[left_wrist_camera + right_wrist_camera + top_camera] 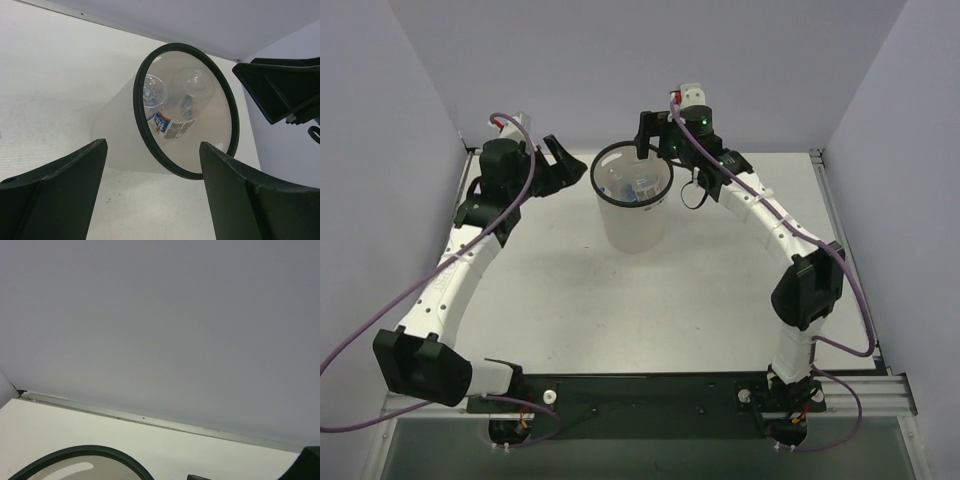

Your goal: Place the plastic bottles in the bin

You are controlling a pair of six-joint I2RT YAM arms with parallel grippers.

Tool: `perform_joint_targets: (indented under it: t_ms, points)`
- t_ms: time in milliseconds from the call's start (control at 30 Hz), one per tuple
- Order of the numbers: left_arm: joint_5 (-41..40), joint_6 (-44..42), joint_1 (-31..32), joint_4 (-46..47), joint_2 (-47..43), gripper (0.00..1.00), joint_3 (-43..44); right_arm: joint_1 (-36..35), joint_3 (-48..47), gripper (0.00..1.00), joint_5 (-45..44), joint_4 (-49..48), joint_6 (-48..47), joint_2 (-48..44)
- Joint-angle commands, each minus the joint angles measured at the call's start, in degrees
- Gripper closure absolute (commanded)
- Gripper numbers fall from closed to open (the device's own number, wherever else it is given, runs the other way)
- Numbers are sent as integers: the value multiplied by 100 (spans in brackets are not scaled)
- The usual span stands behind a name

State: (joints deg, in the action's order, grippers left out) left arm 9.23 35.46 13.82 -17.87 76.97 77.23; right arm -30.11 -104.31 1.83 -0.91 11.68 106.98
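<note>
Left jaws and right jaws stand released; I see clear plastic bottles (170, 127) lying inside the round, black-rimmed, tapering white bin (115, 135).

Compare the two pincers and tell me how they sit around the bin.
The left pincer sits beside the bin, outside its left rim; the right pincer is at the far rim. The left pincer's camera looks into the bin at the bottles; the right pincer's camera shows mostly the back wall and a sliver of rim. Neither visibly holds anything.
</note>
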Motion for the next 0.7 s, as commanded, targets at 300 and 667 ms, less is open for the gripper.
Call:
perform_joint_targets:
  t_ms: [300, 667]
  points:
    - [-97, 277, 41, -252, -1402, 14, -990, -74, 2027, 0, -446, 809, 676, -3076]
    - [166, 716, 164, -779, -2976, 14, -2396, -65, 3794, 0, -1078, 3077, 2203, -5792]
